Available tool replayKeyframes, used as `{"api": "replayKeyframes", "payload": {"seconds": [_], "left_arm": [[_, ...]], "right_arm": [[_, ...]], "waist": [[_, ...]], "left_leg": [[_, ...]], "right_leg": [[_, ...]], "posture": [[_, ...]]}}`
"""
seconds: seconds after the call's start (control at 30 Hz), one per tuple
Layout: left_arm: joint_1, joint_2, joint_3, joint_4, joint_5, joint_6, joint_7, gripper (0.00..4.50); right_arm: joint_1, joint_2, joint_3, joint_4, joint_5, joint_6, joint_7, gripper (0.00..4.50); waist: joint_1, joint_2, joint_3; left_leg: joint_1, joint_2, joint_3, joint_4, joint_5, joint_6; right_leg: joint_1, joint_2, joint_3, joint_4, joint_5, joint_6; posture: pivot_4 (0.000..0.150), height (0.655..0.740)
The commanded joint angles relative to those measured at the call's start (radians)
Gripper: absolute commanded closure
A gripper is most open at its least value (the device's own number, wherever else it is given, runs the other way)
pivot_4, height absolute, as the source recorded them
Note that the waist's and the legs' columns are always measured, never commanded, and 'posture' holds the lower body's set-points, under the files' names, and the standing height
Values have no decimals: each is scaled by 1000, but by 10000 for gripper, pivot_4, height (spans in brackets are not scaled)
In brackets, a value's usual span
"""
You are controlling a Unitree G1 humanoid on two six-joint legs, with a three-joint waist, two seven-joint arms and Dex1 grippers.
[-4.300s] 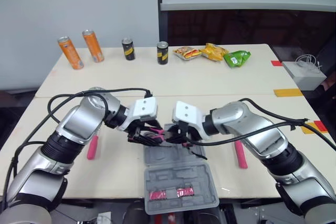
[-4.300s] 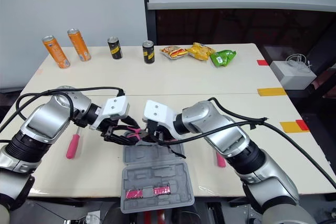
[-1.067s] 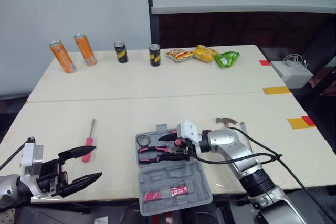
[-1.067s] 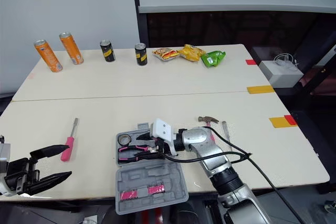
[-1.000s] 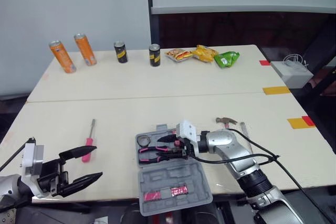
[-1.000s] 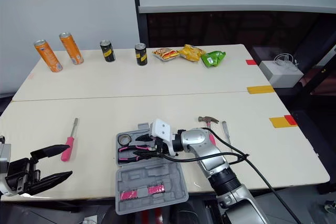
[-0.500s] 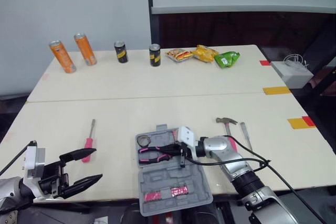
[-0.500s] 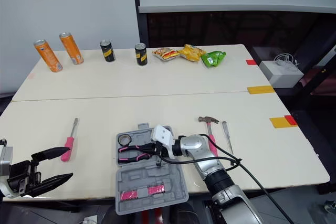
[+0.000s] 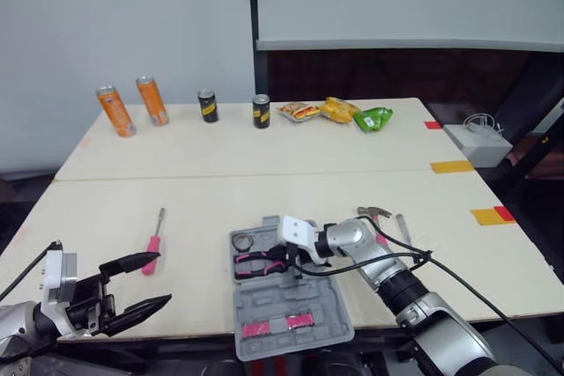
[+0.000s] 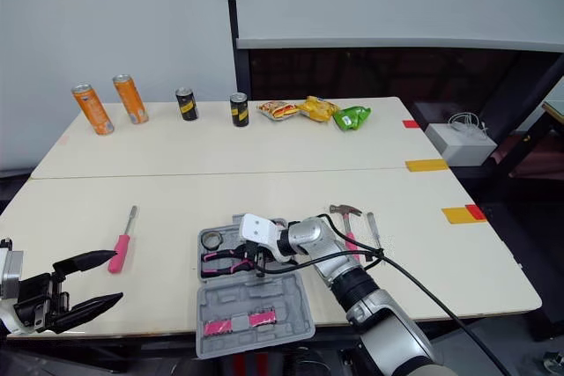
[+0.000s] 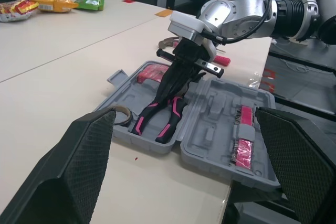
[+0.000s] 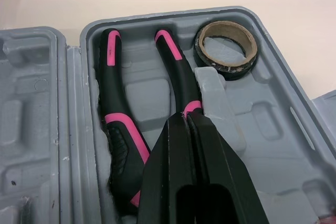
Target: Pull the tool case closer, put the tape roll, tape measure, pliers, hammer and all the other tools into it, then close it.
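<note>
Case lies open and flat at the lower centre of the head views, on the near edge of the worktop. The pliers sit in their moulded slot in its far half. The tape roll lies in that half's upper left corner, just beside the handles. A pink strip sits in the near half.

The right gripper reaches in from the right. Its fingers are pressed together, pinching nothing, with their tips touching the pliers near the pivot. This looks like the seating of the pliers, so the packing is only partly done.

The hammer and a slim tool lie on the worktop just right of the case. A pink screwdriver lies well apart to the left. The left gripper hangs at the lower left, over the near edge, with its fingers spread.

Next, the right fingers probably need to lift clear, open, and take the hammer by its handle. The screwdriver falls to the left gripper.
</note>
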Motion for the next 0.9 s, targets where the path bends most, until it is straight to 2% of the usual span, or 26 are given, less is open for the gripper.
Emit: {"api": "replayKeyframes", "payload": {"seconds": [0.03, 0.27, 0.37, 0.4, 0.5, 0.73, 0.9], "left_arm": [[1, 1, 2, -2, 5, -13, 2, 0], [7, -17, -14, -12, 8, -7, 31, 0], [1, -35, -22, -13, 9, -1, 67, 0], [2, -38, -26, -14, 10, -1, 73, 0], [-2, -56, -43, -13, 14, -4, 102, 0], [-13, -90, -64, 18, 36, -15, 143, 0], [54, -103, -19, 60, 44, -43, 142, 0]], "right_arm": [[93, -22, 81, 104, -100, 68, -22, 44446], [128, 25, -129, -98, 100, -45, -65, 44446], [155, 26, -213, -275, 213, 46, -64, 44446], [165, 22, -227, -317, 231, 61, -65, 44446], [215, -5, -271, -456, 294, 99, -62, 44446], [387, -148, -399, -636, 373, 105, -59, 44446], [660, -309, -613, -747, 464, 58, -6, 30037]], "waist": [[0, -1, -2], [1, -3, 0], [2, -3, 1], [0, -2, 2], [-2, -2, 2], [0, 1, 3], [5, 2, 4]], "left_leg": [[0, 0, 0, -1, 0, 0], [-4, -2, -1, -11, 0, 0], [-23, -1, 0, -13, 1, 0], [-29, 0, 1, -13, 1, 0], [-51, 3, 1, -12, 3, 3], [-53, 13, -1, -12, -6, -3], [-51, 13, 0, -12, -8, -7]], "right_leg": [[0, 0, 0, 0, 0, 0], [-7, 0, 1, -3, 0, 0], [-20, 2, 0, -6, 2, -3], [-25, 3, 0, -7, 5, -9], [-41, 5, -2, -8, 6, -7], [-40, 15, -7, -16, 5, -8], [-37, 15, -5, -18, 2, -9]], "posture": [[1500, 7400], [1500, 7400], [1500, 7400], [1500, 7400], [1500, 7400], [1500, 7400], [1500, 7400]]}}
